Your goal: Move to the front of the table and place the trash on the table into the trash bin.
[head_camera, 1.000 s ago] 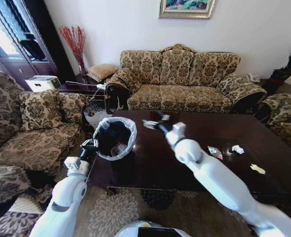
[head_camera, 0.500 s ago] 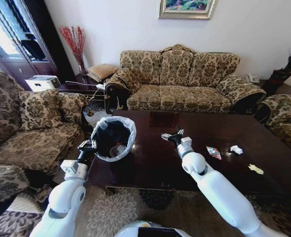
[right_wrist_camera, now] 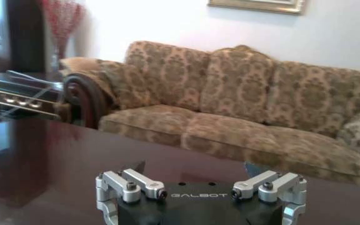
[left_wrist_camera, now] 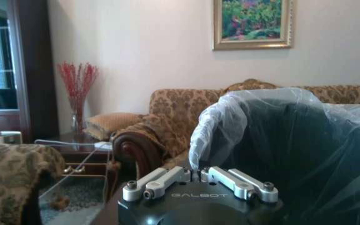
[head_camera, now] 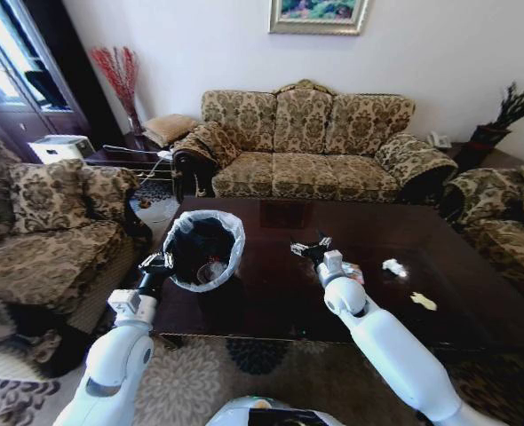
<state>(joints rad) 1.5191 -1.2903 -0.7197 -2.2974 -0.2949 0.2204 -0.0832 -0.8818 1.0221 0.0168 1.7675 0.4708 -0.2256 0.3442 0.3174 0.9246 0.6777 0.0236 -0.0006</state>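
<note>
1. From the head view, we judge the task partly done. The trash bin (head_camera: 205, 250) is held over the left end of the worktop (head_camera: 271, 293), the left pincer (head_camera: 158, 262) clamped on its bagged rim, and some litter already seems to lie inside. Still left on the dark wood, well to the right, are a crumpled white tissue (head_camera: 393, 265) and a yellowish scrap (head_camera: 424, 302); a colourful wrapper (head_camera: 354, 272) peeks out just behind the right arm. The right pincer (head_camera: 311, 248) hovers over the middle of the worktop, spread wide and carrying nothing.

2. From the left wrist view, we see the left pincer (left_wrist_camera: 198, 176) closed tight on the bag's folded edge, the trash bin (left_wrist_camera: 292, 154) looming right against it. Its inside is hidden from here, so we cannot count what it holds.

3. From the right wrist view, the right pincer (right_wrist_camera: 200, 180) gapes wide with nothing between its fingers, low above the glossy worktop (right_wrist_camera: 55, 154). The fingertips are mostly cut off, and the remaining trash lies outside this picture.
</note>
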